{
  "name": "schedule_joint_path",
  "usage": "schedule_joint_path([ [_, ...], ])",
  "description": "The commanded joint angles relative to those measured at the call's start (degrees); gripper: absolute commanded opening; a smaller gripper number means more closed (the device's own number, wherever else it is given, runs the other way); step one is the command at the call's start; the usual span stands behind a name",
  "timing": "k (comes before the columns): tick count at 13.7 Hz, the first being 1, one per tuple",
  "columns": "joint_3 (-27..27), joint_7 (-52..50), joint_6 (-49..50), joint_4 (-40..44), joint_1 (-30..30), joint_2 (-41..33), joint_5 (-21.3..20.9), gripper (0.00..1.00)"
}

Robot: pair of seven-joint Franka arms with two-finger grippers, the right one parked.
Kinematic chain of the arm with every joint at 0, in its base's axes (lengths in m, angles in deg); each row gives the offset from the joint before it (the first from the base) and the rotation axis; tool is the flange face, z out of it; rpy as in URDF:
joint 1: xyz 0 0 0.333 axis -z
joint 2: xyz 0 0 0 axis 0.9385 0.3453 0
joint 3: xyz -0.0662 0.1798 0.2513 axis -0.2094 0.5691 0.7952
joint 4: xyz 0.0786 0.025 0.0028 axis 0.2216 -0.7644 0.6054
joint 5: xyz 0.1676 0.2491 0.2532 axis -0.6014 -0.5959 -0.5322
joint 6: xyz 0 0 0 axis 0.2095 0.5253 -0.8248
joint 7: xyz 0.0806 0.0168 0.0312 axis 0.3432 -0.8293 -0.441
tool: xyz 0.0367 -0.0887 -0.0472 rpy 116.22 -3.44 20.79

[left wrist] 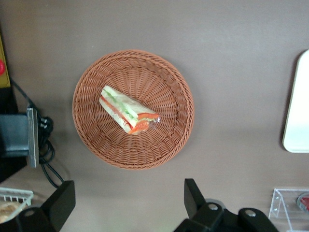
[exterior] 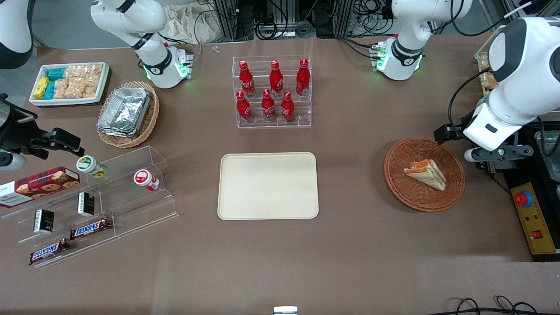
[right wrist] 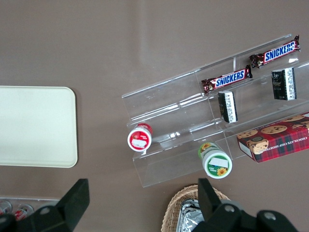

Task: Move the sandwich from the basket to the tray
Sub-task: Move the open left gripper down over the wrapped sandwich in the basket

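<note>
Brown covering spreads across the whole surface [exterior: 350, 245], and near its middle lies one cream tray [exterior: 268, 185], flat and bare. Toward the working arm's end sits one round reddish-brown basket [exterior: 424, 173], and in it lies the one sandwich [exterior: 425, 173], a wrapped wedge resting on its side on the basket's floor. The tool [left wrist: 126, 203] hangs above the surface just beside the basket's rim, its two fingers [left wrist: 193, 195] spread wide with nothing between them, apart from both sandwich and basket. Farther from the front camera than the tray stands one clear rack with six red bottles [exterior: 272, 91], three in each row. Toward the parked arm's end lie two Snickers bars [exterior: 89, 228] on clear stepped shelves.
</note>
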Motion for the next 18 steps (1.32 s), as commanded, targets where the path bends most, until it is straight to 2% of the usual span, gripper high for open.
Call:
schedule_joint_path([
  [1,0.68,2.30,3.69,2.06,1.02,0.95,-0.28,1.00],
  [5,0.69,1.25,4.33,3.46,-1.08,2.00,0.51,1.00],
  [7,0.77,-2.69,5.21,3.46,-1.88,2.61,0.51,1.00],
  [9,0.77,-12.24,4.95,4.08,-4.94,4.72,1.56,1.00],
  [14,1.21,-23.51,4.07,3.55,-7.41,11.30,0.78,1.00],
  [18,1.04,-43.61,-1.81,3.29,-7.68,18.68,2.79,1.00],
])
